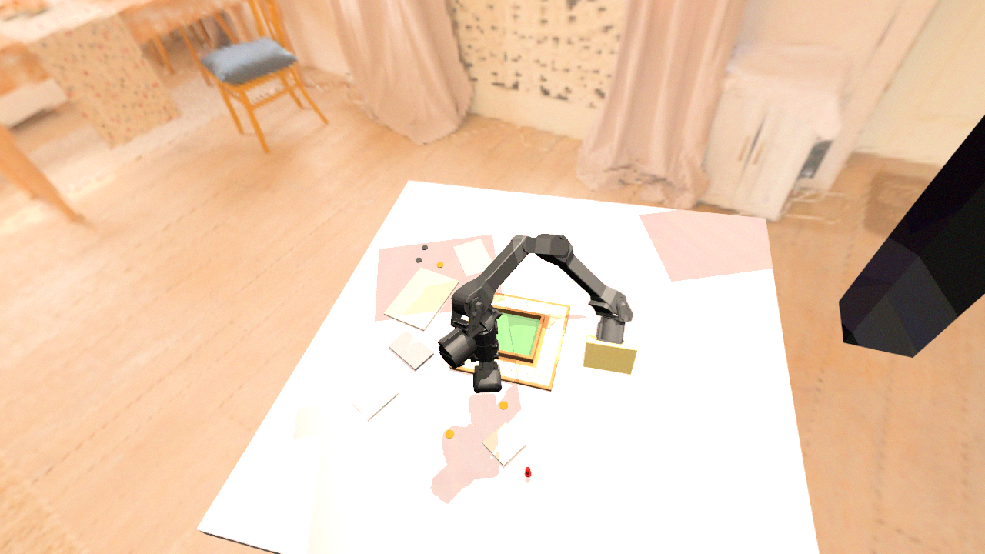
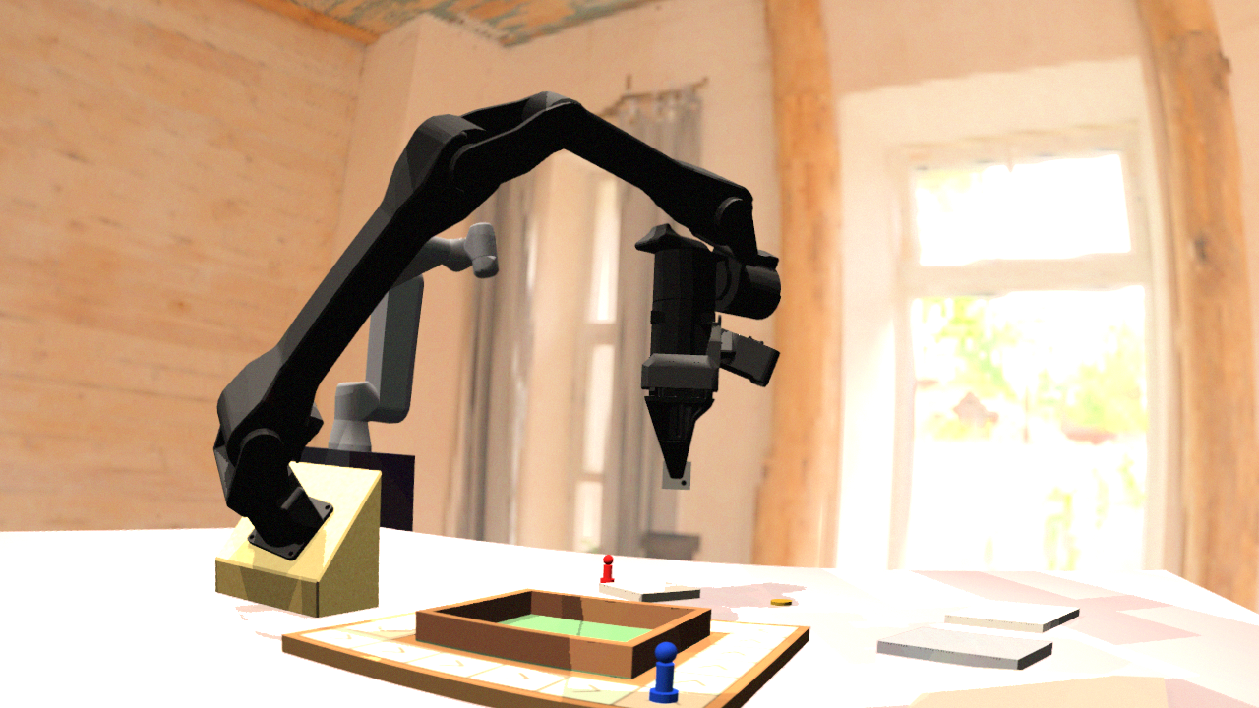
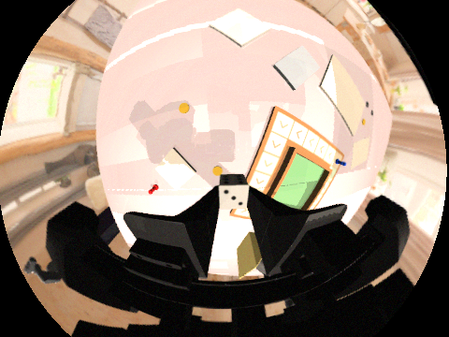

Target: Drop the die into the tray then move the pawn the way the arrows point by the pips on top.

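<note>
We found the gripper [image 2: 676,471] closed on the die [image 2: 677,476], its fingers pinching the white cube from two sides and pointing straight down. In the wrist view the die [image 3: 234,191] sat between the two dark fingers, and the face turned toward the camera showed three pips; we could not tell what the other faces showed. In the exterior view the die hung high in the air, well above the worktop [image 2: 880,695] and apart from everything on it.

The board [image 2: 756,656] lay flat on the worktop with its ring of pale squares around the brown-walled dice tray [image 2: 563,649], whose floor was green. From above, the gripper [image 1: 485,377] stood over the near edge of the board [image 1: 544,382], beside the tray [image 1: 519,332] rather than squarely over it. The blue pawn [image 2: 663,672] stood upright on a square at the near edge of the board, just outside the tray wall.

Off the board, we noted a small red pawn [image 1: 528,472] standing alone on the worktop, well apart from the board, along with several flat pale tiles [image 2: 964,649] and a few small orange discs [image 1: 449,434]. The arm's base sat on a yellow wedge block [image 2: 303,563] beside the board.
</note>
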Motion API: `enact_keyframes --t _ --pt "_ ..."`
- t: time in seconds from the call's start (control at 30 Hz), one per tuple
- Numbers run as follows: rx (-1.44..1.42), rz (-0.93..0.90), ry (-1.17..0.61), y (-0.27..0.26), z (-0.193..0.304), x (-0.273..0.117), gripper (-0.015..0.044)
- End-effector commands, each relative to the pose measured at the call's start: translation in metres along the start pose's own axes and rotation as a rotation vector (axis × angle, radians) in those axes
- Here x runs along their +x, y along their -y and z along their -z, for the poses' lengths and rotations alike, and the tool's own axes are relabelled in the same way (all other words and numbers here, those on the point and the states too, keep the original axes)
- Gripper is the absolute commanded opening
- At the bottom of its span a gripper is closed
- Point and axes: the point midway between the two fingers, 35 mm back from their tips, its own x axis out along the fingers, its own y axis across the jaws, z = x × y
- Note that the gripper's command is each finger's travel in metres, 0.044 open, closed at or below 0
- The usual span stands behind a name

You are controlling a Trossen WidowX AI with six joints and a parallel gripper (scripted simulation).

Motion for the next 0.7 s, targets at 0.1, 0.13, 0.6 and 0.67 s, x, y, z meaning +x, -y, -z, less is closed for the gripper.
enact_keyframes --t 0.1,0.13,0.6,0.67 --pt "-0.164 -0.003 0.009 0.03 0.001 -0.001 0.0" --pt "-0.191 -0.003 0.009 0.034 0.001 0.0 0.0" --pt "-0.575 0.0 0.009 0.095 0.014 0.009 0.0" --pt "-0.63 0.001 0.008 0.103 0.017 0.011 0.0"
